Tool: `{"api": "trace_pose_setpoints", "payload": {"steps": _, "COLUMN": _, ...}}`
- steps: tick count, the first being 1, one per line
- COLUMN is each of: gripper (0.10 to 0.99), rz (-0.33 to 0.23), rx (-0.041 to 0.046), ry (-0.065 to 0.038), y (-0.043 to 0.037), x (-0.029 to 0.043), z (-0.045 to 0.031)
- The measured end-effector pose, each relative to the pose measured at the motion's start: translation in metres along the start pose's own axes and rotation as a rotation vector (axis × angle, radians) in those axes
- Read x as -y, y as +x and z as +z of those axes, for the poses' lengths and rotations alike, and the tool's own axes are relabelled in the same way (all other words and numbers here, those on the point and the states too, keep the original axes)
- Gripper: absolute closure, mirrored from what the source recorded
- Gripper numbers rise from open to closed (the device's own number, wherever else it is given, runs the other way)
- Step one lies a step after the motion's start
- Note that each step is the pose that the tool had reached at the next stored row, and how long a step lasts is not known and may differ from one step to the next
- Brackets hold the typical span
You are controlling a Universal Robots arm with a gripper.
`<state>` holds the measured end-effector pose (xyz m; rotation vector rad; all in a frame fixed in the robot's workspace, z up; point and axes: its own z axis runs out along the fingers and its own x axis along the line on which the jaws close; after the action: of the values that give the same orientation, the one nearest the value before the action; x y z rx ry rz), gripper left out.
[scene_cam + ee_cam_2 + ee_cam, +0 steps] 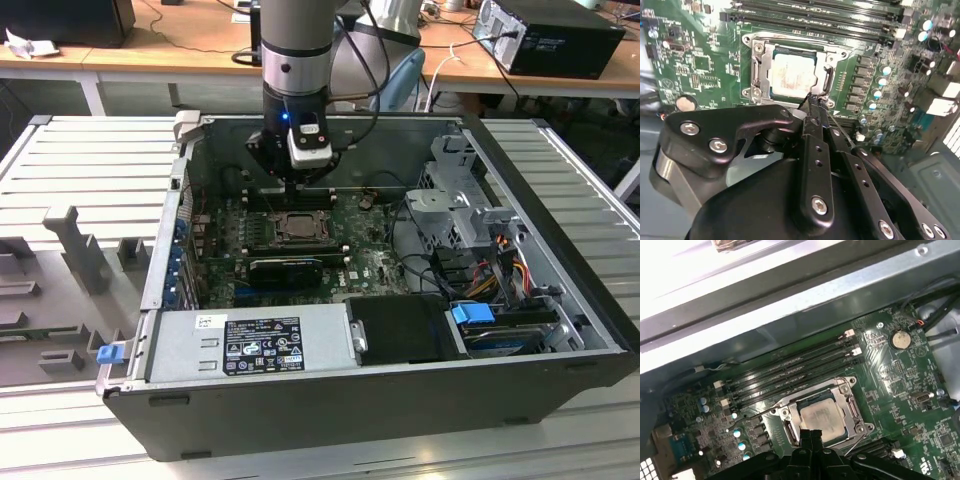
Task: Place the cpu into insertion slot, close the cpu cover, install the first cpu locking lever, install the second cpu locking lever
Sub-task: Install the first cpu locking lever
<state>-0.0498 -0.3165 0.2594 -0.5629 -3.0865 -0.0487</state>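
The cpu sits under the lowered cpu cover. The jaws are together at its twelve o'clock in the exterior view. Lever-latching seems in hand and needs fine aim.

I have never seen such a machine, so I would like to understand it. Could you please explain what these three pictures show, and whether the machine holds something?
This is a robot arm with a two-finger claw at its end. It reaches down into an open computer case that lies on a ribbed grey table.

The exterior view comes from a camera off the arm and shows the whole scene. Both wrist views come from cameras riding near the arm's wrist, looking past the claw.

Inside the case is a green circuit board with a square socket. A pale square chip sits in the socket, and a thin metal frame lies closed over the chip's edges.

The claw is at the socket's edge with its fingers pressed together. It appears to hold nothing.
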Motion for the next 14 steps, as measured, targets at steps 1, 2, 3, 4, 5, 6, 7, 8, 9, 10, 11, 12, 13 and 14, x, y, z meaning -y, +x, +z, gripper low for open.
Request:
{"api": "trace_pose_setpoints", "payload": {"steps": 1, "gripper": 0.980, "rz": -0.012, "rx": -0.0003, "ry": 0.000, "y": 0.0000, "x": 0.0000, "z": 0.0000}}
{"api": "trace_pose_setpoints", "payload": {"steps": 2, "gripper": 0.980, "rz": -0.024, "rx": -0.0007, "ry": 0.000, "y": 0.0000, "x": 0.0001, "z": 0.0001}}
{"api": "trace_pose_setpoints", "payload": {"steps": 3, "gripper": 0.980, "rz": -0.031, "rx": -0.0009, "ry": 0.000, "y": 0.0001, "x": 0.0004, "z": 0.0001}}
{"api": "trace_pose_setpoints", "payload": {"steps": 4, "gripper": 0.980, "rz": -0.041, "rx": -0.0012, "ry": 0.000, "y": 0.0004, "x": 0.0008, "z": 0.0000}}
{"api": "trace_pose_setpoints", "payload": {"steps": 5, "gripper": 0.980, "rz": -0.050, "rx": -0.0014, "ry": 0.000, "y": 0.0012, "x": 0.0017, "z": 0.0000}}
{"api": "trace_pose_setpoints", "payload": {"steps": 6, "gripper": 0.980, "rz": -0.057, "rx": -0.0016, "ry": 0.000, "y": 0.0012, "x": 0.0017, "z": 0.0000}}
{"api": "trace_pose_setpoints", "payload": {"steps": 7, "gripper": 0.980, "rz": -0.070, "rx": -0.0020, "ry": 0.000, "y": 0.0012, "x": 0.0017, "z": 0.0000}}
{"api": "trace_pose_setpoints", "payload": {"steps": 8, "gripper": 0.980, "rz": -0.084, "rx": -0.0025, "ry": 0.001, "y": 0.0012, "x": 0.0017, "z": -0.0001}}
{"api": "trace_pose_setpoints", "payload": {"steps": 9, "gripper": 0.980, "rz": -0.097, "rx": -0.0029, "ry": 0.001, "y": 0.0012, "x": 0.0017, "z": -0.0001}}
{"api": "trace_pose_setpoints", "payload": {"steps": 10, "gripper": 0.980, "rz": -0.123, "rx": -0.0036, "ry": 0.001, "y": 0.0012, "x": 0.0017, "z": -0.0001}}
{"api": "trace_pose_setpoints", "payload": {"steps": 11, "gripper": 0.980, "rz": -0.142, "rx": -0.0042, "ry": 0.001, "y": 0.0012, "x": 0.0017, "z": -0.0001}}
{"api": "trace_pose_setpoints", "payload": {"steps": 12, "gripper": 0.980, "rz": -0.166, "rx": -0.0049, "ry": 0.001, "y": 0.0012, "x": 0.0017, "z": 0.0000}}
{"api": "trace_pose_setpoints", "payload": {"steps": 13, "gripper": 0.980, "rz": -0.183, "rx": -0.0054, "ry": 0.001, "y": 0.0012, "x": 0.0017, "z": -0.0001}}
{"api": "trace_pose_setpoints", "payload": {"steps": 14, "gripper": 0.980, "rz": -0.201, "rx": -0.0059, "ry": 0.002, "y": 0.0012, "x": 0.0017, "z": 0.0000}}
